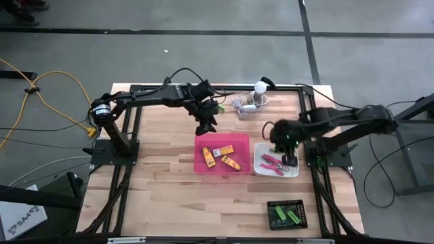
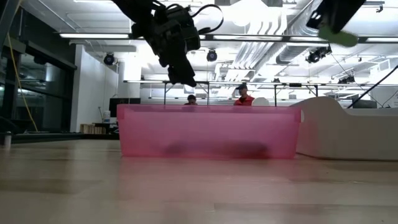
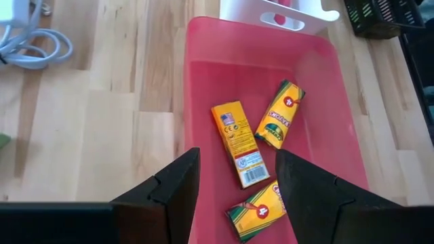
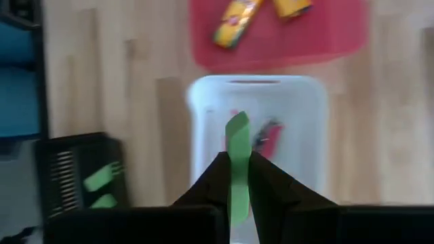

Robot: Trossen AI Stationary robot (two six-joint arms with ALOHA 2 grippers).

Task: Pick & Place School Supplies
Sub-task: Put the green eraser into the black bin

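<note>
My left gripper (image 1: 205,126) hangs open above the far edge of the pink tray (image 1: 203,163). Three yellow-orange boxes (image 3: 239,143) lie flat on that tray's floor, seen between the open fingers in the left wrist view. My right gripper (image 4: 237,177) is above the white tray (image 4: 308,102), shut on a bright-green stick (image 4: 237,146). Pink-handled scissor-like tools (image 1: 273,163) lie in the white tray. More green sticks (image 1: 285,216) lie in the black tray (image 1: 298,204) near the front right corner. My right gripper pinches the green stick between its two fingers, with the longer free end (image 4: 237,129) sticking out to one side of the fingertips. The stick runs across the fingers. It is lifted clear above the white tray, as the low view also shows (image 2: 339,37).
A white bulb-like object with a grey cord (image 1: 252,99) sits at the far edge of the table. The pink and white trays stand side by side near the middle, and bare wood (image 1: 163,176) lies left of the pink tray. People show in the room behind the table (image 2: 242,94).
</note>
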